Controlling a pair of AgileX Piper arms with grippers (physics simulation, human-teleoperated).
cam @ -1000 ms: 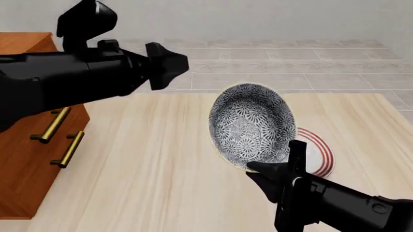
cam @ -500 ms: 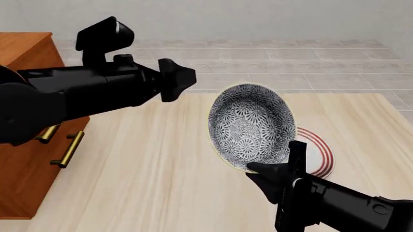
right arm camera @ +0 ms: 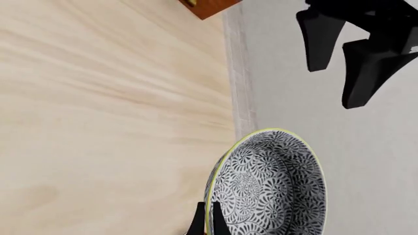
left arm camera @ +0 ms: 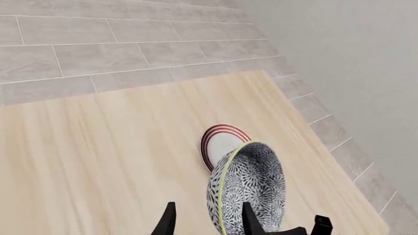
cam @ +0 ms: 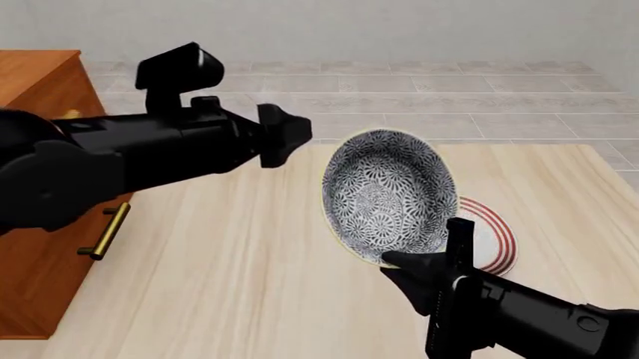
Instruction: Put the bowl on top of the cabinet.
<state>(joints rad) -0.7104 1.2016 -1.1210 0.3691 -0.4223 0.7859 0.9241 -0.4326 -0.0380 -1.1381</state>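
The black-and-white floral bowl (cam: pixel 387 196) hangs tilted on edge above the table, its inside facing the camera. My right gripper (cam: pixel 394 259) is shut on its lower rim, and the right wrist view shows the fingers (right arm camera: pixel 197 224) pinching the yellow-green rim of the bowl (right arm camera: pixel 271 191). My left gripper (cam: pixel 292 136) hovers open just left of the bowl's upper rim, apart from it. In the left wrist view the bowl (left arm camera: pixel 258 188) sits just beyond the left gripper (left arm camera: pixel 207 221). The reddish-brown cabinet (cam: pixel 38 75) stands at the far left, mostly behind the left arm.
A flat white plate with red rings (cam: pixel 496 233) lies on the light wood table (cam: pixel 220 277) behind and right of the bowl. A brass handle (cam: pixel 104 231) shows on the cabinet front. Grey tiled floor lies beyond the table's far edge.
My left arm has swung to the right, bringing its open gripper closer to the bowl's upper left rim. The right gripper and the bowl have stayed still.
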